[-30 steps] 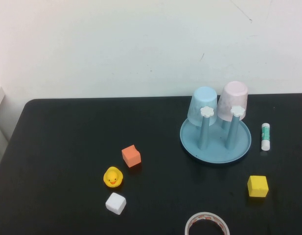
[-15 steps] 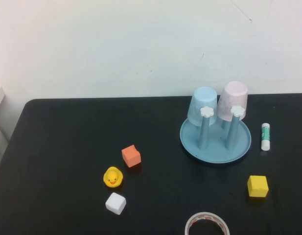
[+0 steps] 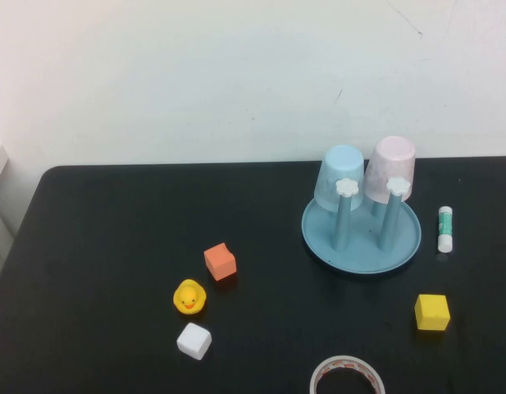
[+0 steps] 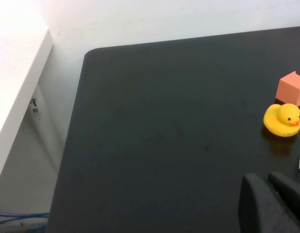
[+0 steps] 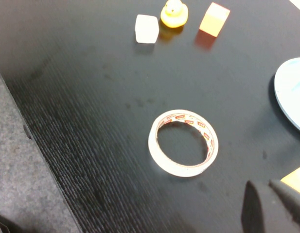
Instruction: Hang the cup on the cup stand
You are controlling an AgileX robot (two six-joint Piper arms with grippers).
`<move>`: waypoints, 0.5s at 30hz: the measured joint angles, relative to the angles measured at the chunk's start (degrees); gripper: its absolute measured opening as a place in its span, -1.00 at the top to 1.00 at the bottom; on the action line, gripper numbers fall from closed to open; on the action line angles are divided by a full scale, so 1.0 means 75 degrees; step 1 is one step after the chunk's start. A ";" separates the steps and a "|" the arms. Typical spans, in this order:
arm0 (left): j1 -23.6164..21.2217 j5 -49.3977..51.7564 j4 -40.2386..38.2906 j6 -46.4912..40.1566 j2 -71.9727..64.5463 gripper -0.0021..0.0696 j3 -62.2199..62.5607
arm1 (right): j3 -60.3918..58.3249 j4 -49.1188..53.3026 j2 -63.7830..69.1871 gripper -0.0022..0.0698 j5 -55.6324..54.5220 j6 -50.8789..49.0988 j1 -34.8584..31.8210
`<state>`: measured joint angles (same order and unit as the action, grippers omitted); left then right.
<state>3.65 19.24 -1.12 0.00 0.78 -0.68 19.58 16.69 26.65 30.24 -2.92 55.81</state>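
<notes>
The pale pink translucent plastic cup [image 3: 391, 168] sits upturned over a rear peg of the round light blue cup stand [image 3: 361, 244] — just beside a light blue cup [image 3: 340, 177]. The left gripper [image 4: 272, 201] and right gripper [image 5: 271, 204] show fingers together, holding nothing, both off the high view. Little threatens it — only a careless arm sweep nudging the stand.

Cup [image 3: 391, 167]: translucent pink plastic, smooth, frosted look. Cup stand [image 3: 361, 246]: smooth light blue plastic, slight sheen. Table [image 3: 113, 246]: matt black, fine ribbed grain in the right wrist view. Tape roll [image 5: 183, 142]: matt off-white tape. Duck [image 4: 283, 119]: shiny yellow.
</notes>
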 joint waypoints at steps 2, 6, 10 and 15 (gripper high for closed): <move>0.0000 0.0000 0.0014 0.0000 0.0000 0.94 0.0000 | 0.0000 0.0000 0.0000 0.94 0.0000 0.0000 0.0000; 0.0000 0.0000 0.0013 -0.0041 0.0000 0.94 0.0000 | 0.0000 0.0000 0.0000 0.94 0.0000 0.0000 0.0000; 0.0000 0.0000 0.0028 -0.0106 0.0000 0.94 0.0000 | 0.0000 0.0000 0.0000 0.94 0.0000 0.0000 0.0000; 0.0000 0.0000 0.0028 -0.0134 0.0000 0.95 0.0000 | 0.0000 -0.0053 -0.0286 0.94 0.0000 0.0000 -0.0430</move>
<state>3.65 19.24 -0.91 -1.01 0.78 -0.68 19.58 16.30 24.50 30.24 -2.92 52.59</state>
